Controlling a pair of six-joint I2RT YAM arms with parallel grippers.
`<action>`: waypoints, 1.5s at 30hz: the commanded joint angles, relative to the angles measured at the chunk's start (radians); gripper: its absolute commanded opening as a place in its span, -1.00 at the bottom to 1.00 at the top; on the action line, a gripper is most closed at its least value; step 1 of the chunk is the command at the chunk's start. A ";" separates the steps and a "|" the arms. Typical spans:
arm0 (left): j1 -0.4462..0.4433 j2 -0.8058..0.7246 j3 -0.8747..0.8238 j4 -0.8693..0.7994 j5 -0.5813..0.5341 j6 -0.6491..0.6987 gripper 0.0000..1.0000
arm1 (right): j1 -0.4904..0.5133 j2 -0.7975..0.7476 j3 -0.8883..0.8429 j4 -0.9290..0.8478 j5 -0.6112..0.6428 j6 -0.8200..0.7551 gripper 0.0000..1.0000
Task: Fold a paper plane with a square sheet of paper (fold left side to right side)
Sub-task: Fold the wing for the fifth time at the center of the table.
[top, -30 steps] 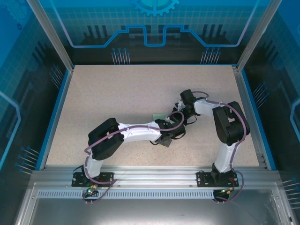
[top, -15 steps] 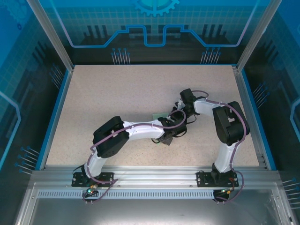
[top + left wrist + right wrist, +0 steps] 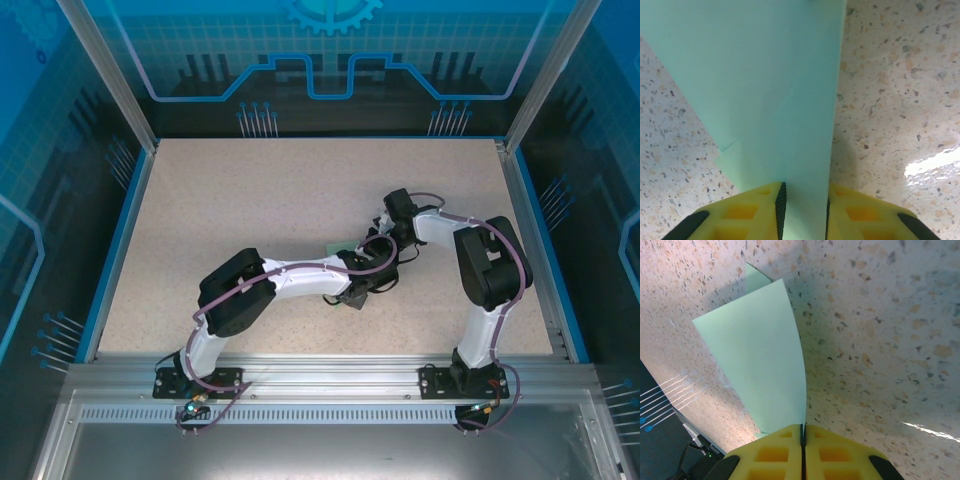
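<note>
Speckled beige table (image 3: 250,190) with blue edging, set inside a cell of blue translucent walls and aluminium posts. Near the middle of the table, slightly toward its right edge: pale mint-green sheet of paper (image 3: 760,355), mostly covered from above by both wrists, with just a sliver of green peeking out on their far side. From the right wrist: right gripper (image 3: 803,432) clamped tight, yellow fingers (image 3: 775,452) pressed together with no gap, pinching the sheet's edge in the seam; beyond the grip, paper curving away, with a shadow on the table beside it and the corner of another layer poking out behind. From the left wrist: left gripper (image 3: 804,200) a narrow way open, black pads (image 3: 781,200) apart, green paper filling the gap and running on under the left finger; overlapping creased layers, one straight edge leading away. Hard to tell whether those pads actually press on the paper. Both arms reaching in from the near edge, wrists close together.
</note>
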 commanded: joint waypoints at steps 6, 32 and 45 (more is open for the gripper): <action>0.014 0.020 -0.013 -0.004 -0.011 -0.004 -0.65 | 0.015 -0.024 0.021 -0.027 -0.011 -0.024 -0.70; 0.253 -0.413 -0.663 0.737 0.480 -0.014 -0.95 | -0.148 -0.299 -0.196 0.163 -0.063 -0.156 0.20; 0.397 -0.411 -0.835 1.026 0.732 -0.106 -1.00 | 0.039 -0.132 -0.129 0.290 -0.071 -0.144 0.05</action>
